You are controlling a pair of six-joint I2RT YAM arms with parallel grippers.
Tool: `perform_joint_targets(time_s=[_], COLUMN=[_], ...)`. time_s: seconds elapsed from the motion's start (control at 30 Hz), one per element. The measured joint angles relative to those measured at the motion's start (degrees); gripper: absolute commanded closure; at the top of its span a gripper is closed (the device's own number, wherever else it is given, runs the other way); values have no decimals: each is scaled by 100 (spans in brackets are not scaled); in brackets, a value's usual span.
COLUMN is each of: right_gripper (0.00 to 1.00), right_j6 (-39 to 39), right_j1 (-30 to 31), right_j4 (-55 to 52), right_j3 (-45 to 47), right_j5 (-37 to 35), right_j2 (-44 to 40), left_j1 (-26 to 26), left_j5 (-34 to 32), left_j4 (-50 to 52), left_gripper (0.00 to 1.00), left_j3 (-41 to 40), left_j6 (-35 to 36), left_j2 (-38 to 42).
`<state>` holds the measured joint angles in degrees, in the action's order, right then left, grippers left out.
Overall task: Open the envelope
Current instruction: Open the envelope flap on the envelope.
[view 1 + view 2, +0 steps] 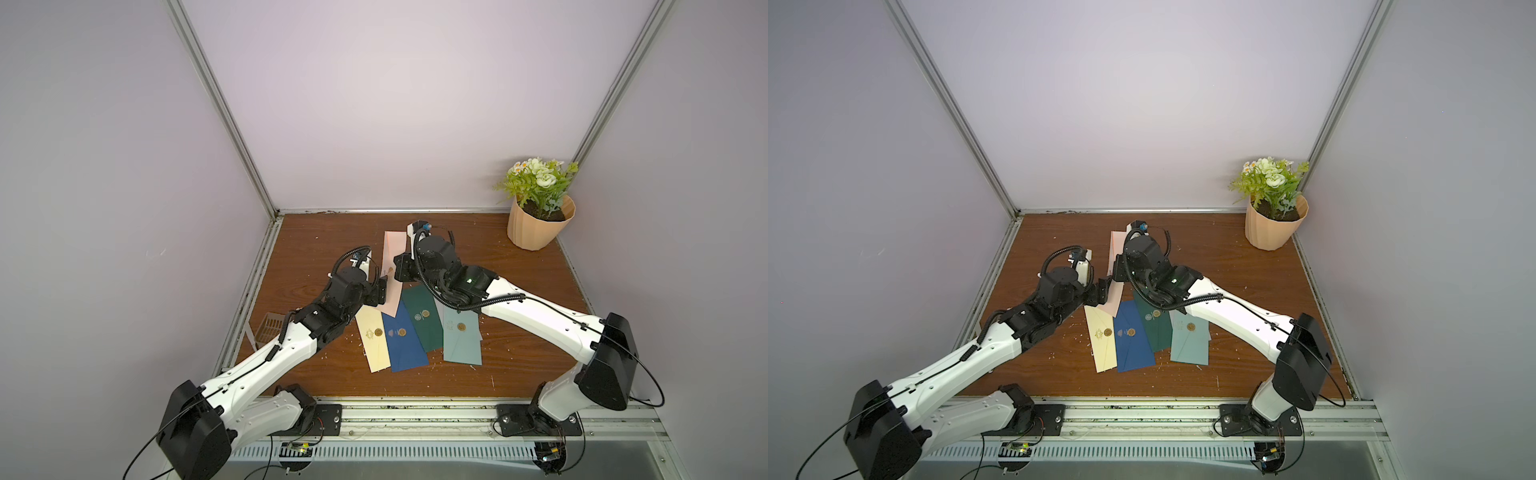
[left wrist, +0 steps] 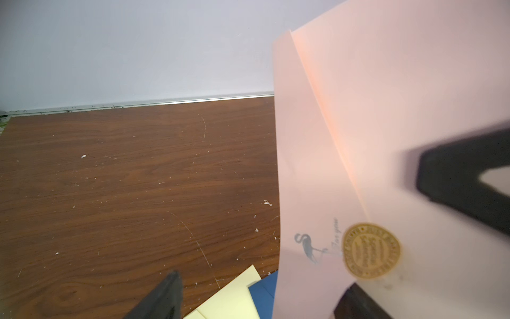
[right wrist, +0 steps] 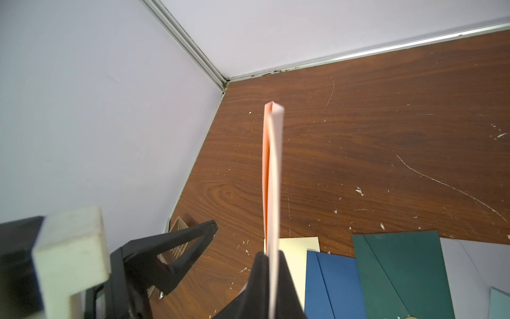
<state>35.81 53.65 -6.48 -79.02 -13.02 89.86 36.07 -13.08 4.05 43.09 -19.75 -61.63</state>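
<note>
A pale pink envelope [image 1: 392, 249] [image 1: 1115, 245] is held up off the wooden table, its flap sealed with a round gold sticker [image 2: 371, 250]. My right gripper [image 3: 271, 255] is shut on one edge of it, so the right wrist view shows the envelope [image 3: 271, 165] edge-on. My left gripper [image 1: 382, 287] [image 2: 262, 285] stands open at the sticker end. The envelope's [image 2: 386, 110] left edge lies between its spread jaws, and one finger [image 3: 193, 234] stays clear of the paper.
Cream [image 1: 372, 336], blue [image 1: 405, 340], dark green [image 1: 424, 320] and teal [image 1: 461, 336] sealed envelopes lie fanned on the table [image 1: 544, 275] under both arms. A potted plant [image 1: 538, 224] stands at the back right. A small brown basket [image 1: 270, 328] sits by the left wall.
</note>
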Motion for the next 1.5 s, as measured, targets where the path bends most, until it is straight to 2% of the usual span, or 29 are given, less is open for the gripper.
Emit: perform_joint_targets(time_s=[1.07, 1.5], right_gripper=[100, 100], right_j6=[15, 7], right_j1=[63, 66], right_j4=[-127, -214], right_j3=[24, 120], right_j5=[240, 570], right_j2=[-20, -485], left_j1=[-170, -472], left_j5=[-151, -238], left_j4=[-44, -2], left_gripper=[11, 9], left_j3=[-116, -435], left_j6=[-66, -144], left_j2=[103, 627])
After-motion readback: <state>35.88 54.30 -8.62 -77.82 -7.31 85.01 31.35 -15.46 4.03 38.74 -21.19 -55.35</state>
